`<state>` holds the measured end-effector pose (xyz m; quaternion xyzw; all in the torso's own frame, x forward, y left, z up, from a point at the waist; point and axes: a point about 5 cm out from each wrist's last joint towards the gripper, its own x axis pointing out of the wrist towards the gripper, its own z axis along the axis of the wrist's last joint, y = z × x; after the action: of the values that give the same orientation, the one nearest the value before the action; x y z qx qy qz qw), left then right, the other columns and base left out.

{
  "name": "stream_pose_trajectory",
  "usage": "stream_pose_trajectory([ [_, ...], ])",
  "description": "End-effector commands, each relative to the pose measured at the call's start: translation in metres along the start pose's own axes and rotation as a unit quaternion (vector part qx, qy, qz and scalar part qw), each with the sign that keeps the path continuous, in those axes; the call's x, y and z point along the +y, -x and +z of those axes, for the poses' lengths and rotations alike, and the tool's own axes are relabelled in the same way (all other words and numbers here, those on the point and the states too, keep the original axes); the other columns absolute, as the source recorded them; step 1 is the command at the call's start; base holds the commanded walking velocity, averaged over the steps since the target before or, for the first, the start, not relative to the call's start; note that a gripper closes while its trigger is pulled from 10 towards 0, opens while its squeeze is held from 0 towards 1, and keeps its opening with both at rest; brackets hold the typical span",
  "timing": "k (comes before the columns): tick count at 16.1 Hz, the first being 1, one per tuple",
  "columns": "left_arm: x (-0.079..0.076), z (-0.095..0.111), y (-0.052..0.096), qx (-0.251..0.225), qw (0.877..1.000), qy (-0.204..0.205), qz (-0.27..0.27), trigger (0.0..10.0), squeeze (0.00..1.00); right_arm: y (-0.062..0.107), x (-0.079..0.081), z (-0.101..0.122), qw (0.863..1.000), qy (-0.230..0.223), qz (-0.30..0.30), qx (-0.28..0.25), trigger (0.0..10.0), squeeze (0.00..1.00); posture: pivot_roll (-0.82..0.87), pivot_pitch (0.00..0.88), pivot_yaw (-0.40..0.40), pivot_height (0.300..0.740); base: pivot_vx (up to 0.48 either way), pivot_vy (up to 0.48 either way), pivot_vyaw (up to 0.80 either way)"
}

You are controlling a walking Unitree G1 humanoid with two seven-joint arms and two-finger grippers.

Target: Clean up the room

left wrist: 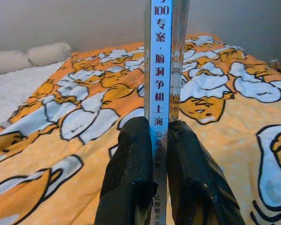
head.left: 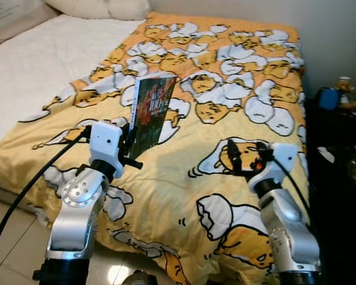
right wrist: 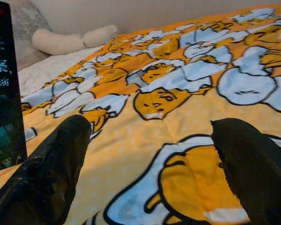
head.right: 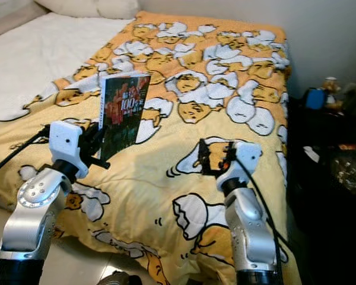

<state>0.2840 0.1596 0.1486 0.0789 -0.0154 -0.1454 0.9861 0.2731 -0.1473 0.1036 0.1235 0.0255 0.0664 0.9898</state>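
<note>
A dark book (head.left: 152, 113) with red lettering on its cover stands upright above the yellow cartoon blanket (head.left: 225, 148). My left gripper (head.left: 130, 145) is shut on its lower spine edge. In the left wrist view both black fingers (left wrist: 131, 178) pinch the white spine (left wrist: 160, 93) of the book. My right gripper (head.left: 244, 155) hovers open over the blanket's near right part, nothing between its fingers (right wrist: 51, 168). The book's cover (right wrist: 4, 93) shows in the right wrist view too.
The bed has a white sheet (head.left: 35, 65) on its left half and pillows (head.left: 101, 7) at the head. A dark side table (head.left: 338, 136) with a blue object (head.left: 329, 98) stands right of the bed. Tiled floor (head.left: 12, 237) lies at the near left.
</note>
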Motion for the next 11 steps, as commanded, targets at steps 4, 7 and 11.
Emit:
stream_pose_trajectory([
  [4, 0.0013, 0.0072, -0.0056, -0.009, 1.0, -0.021, 0.011, 10.0, 0.0, 0.0008, -0.0017, 0.0049, 1.0, 0.006, -0.01, -0.002, 10.0, 0.0, -0.01, 0.0, 0.056, 0.74, 0.0, 0.337, -0.59],
  [7, 0.0005, 0.0077, -0.0068, -0.008, 1.0, -0.021, 0.013, 10.0, 0.0, -0.0003, 0.0001, 0.0055, 1.0, 0.007, -0.007, 0.001, 10.0, 0.0, -0.01, 0.0, 0.053, 0.74, 0.0, 0.361, -0.67],
  [11, 0.0015, 0.0078, -0.0066, -0.006, 1.0, -0.021, 0.015, 10.0, 0.0, -0.0014, 0.0028, 0.0067, 1.0, 0.004, -0.005, 0.002, 10.0, 0.0, -0.01, 0.0, 0.057, 0.74, 0.0, 0.368, -0.67],
])
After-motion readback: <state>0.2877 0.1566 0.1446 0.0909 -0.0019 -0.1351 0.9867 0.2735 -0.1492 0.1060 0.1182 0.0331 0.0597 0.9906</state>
